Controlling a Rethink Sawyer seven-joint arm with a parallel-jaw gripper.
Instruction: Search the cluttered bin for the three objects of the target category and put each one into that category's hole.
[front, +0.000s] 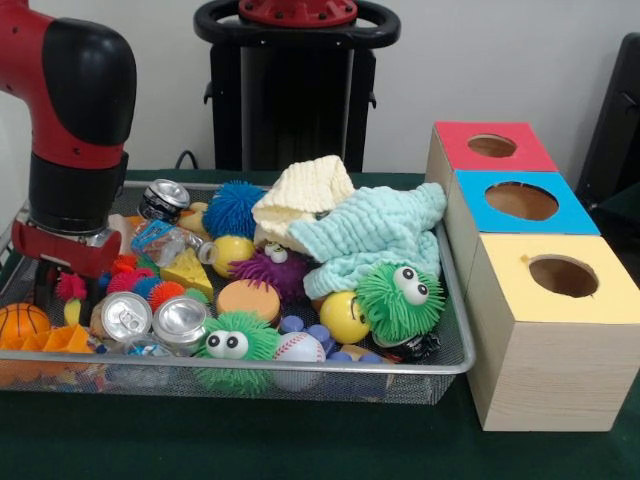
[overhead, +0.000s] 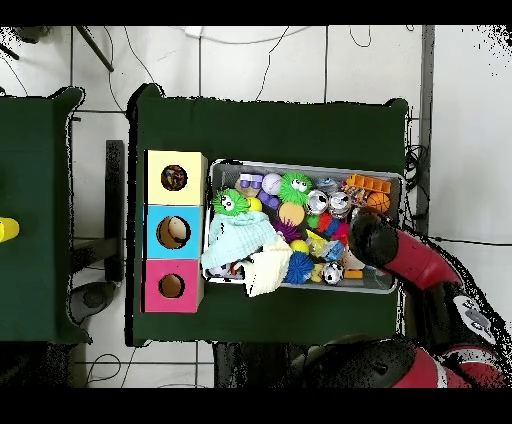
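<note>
The red and black arm (front: 70, 130) is reaching down into the left end of the wire bin (front: 455, 345) as the front view shows it, its wrist sitting low over the clutter there. The gripper itself is visible among the toys in the front view; it is open, but whether it is gripping anything cannot be told. The bin is packed: two silver cans (front: 155, 318) are lying at the near left, a third can (front: 163, 198) is resting at the far left, an orange basketball (front: 22, 321) is sitting at the near-left corner, a baseball (front: 298, 348) is lying against the near rim, and fuzzy green toys with googly eyes (front: 400, 297) are sitting near the middle and right. A pale yellow cloth (front: 303, 195) and a light blue cloth (front: 375, 232) are draped over the far middle and are probably covering more items. Just right of the bin, three wooden boxes are standing in a row, the yellow-topped box (front: 550, 300) nearest, the blue-topped box (front: 520, 205) in the middle and the red-topped box (front: 490, 148) farthest, each with a round hole on top. The target category is not stated, so the step looks like searching or picking at the left end. Next, the arm would need to lift clear with one item, carry it across the bin to the right, and drop it through the matching hole.
</note>
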